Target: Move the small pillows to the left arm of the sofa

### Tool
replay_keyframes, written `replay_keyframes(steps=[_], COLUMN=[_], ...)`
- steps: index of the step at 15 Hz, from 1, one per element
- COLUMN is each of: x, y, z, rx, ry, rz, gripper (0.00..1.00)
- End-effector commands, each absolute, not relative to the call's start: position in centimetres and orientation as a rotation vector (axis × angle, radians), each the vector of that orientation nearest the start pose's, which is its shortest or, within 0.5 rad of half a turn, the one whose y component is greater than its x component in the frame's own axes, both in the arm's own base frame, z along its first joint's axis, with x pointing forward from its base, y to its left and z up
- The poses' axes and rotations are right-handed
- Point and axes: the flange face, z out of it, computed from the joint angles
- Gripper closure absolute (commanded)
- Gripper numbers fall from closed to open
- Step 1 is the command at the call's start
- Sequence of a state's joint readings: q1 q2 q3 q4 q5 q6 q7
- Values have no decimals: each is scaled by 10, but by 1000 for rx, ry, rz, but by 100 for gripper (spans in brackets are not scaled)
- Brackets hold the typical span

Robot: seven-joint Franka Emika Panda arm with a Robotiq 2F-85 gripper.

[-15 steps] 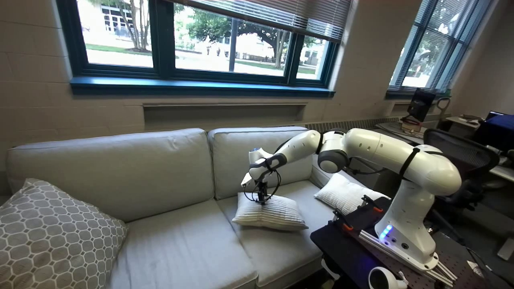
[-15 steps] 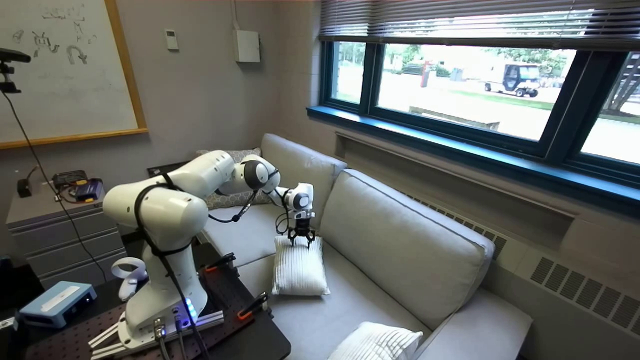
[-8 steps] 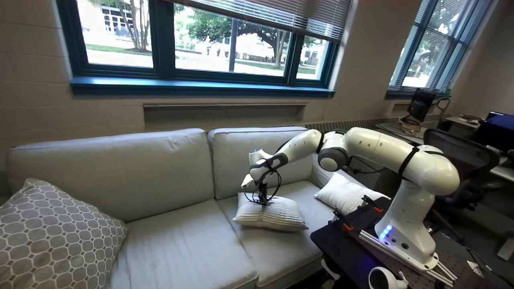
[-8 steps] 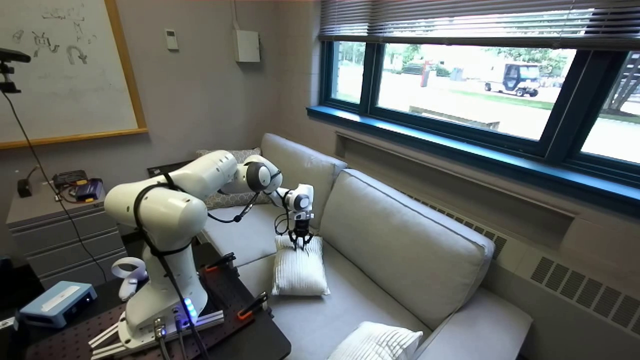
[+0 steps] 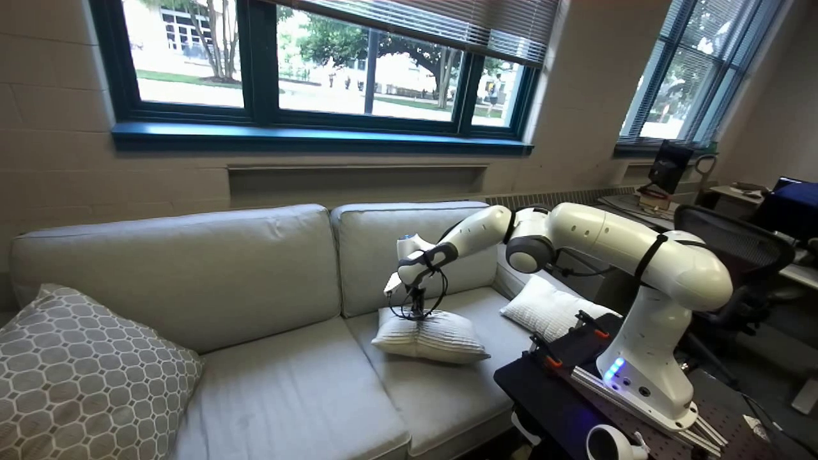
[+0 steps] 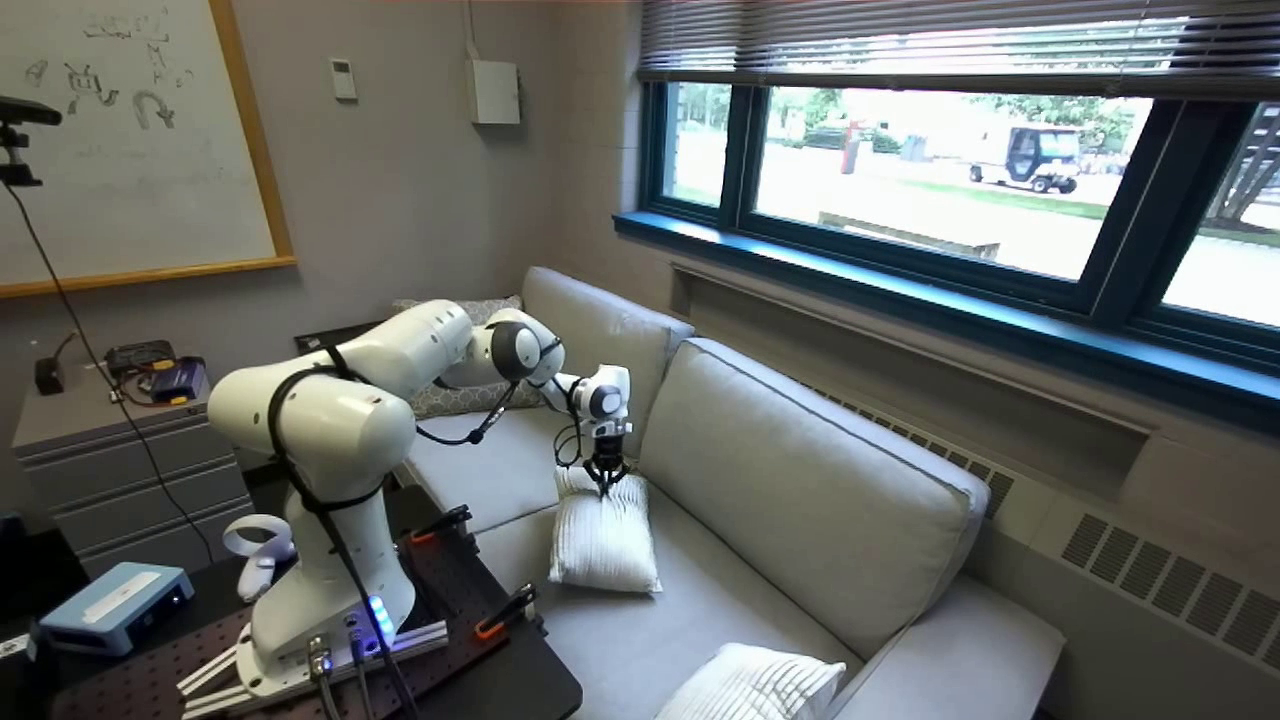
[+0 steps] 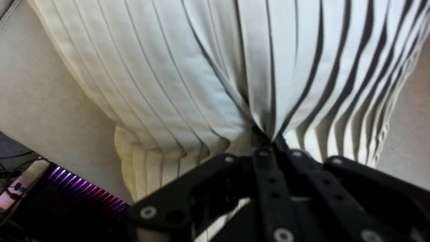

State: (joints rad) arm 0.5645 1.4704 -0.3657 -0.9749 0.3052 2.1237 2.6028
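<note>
Pincer (image 7: 270, 143) pinching a pillow (image 6: 605, 541)
Its fingers (image 7: 267, 168), spread a second ago, are now clamping a fold (image 7: 258, 84); the pillow is puckering beneath them on the sofa (image 5: 287, 390), the other pillow (image 5: 551, 308) lying well apart from them.

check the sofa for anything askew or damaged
Only one thing: the small pillow gripped by the pincer is puckered toward one end, bunched at the pinch. Likely just the grip; I see no damage.

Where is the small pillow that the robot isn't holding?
In an exterior view, that small pillow lies on the sofa, partly cut off at the picture's bottom edge, left of the armrest.
</note>
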Motion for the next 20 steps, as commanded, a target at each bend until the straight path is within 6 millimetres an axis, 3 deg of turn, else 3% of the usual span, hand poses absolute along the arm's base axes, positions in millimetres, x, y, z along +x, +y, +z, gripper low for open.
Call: replay_keyframes(steps=[1,4,6,10,13,17,20], x=[695,716,718,691,654,586,532], y=[219,209,203,189,178,166,159], z=[-16,29,54,80,89,88,103], rx=[-1157,-969,-839,-594,-427,-322,-309], ry=[3038,2945,2877,2743,2643,2552,2460], rz=[-299,-376,-410,-468,-500,-540,-612], gripper=[99,99,99,99,99,99,99])
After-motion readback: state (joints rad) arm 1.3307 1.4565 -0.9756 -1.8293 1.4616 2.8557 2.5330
